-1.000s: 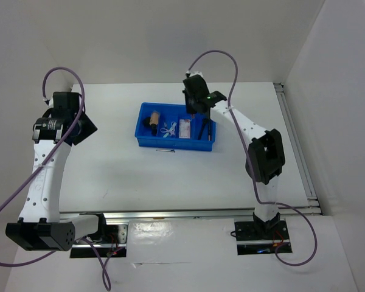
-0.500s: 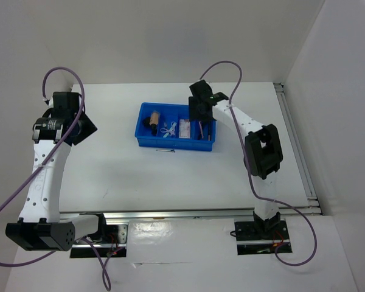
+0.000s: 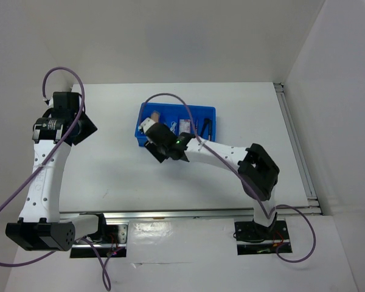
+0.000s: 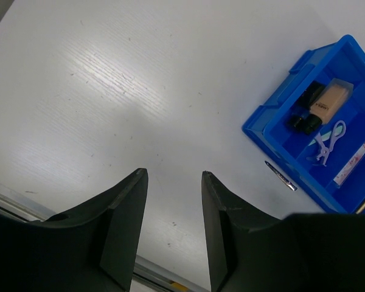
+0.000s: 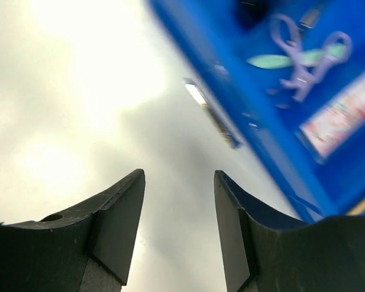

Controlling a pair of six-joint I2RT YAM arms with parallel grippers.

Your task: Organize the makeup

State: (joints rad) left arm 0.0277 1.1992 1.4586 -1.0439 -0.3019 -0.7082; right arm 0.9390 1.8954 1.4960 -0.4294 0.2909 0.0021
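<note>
The white-walled enclosure [image 3: 170,42] closed in the back and right of the smooth white table [image 3: 109,158]. The blue divided plastic tray [image 4: 264,115] sat mid-table, holding a short tan stub [image 4: 330,100], a lilac clear plastic piece [image 4: 327,137] and a flat pinkish packet [image 4: 353,163]. The left gripper [image 4: 174,179] hung open and empty, well apart. The right gripper [image 5: 178,182], jaws parted and empty, hovered near the slim dark pencil [image 5: 213,118], which lay on the table just beside the tray's near wall. The pencil looked light, stiff and likely to roll, and mid-barrel seemed the surest hold.
</note>
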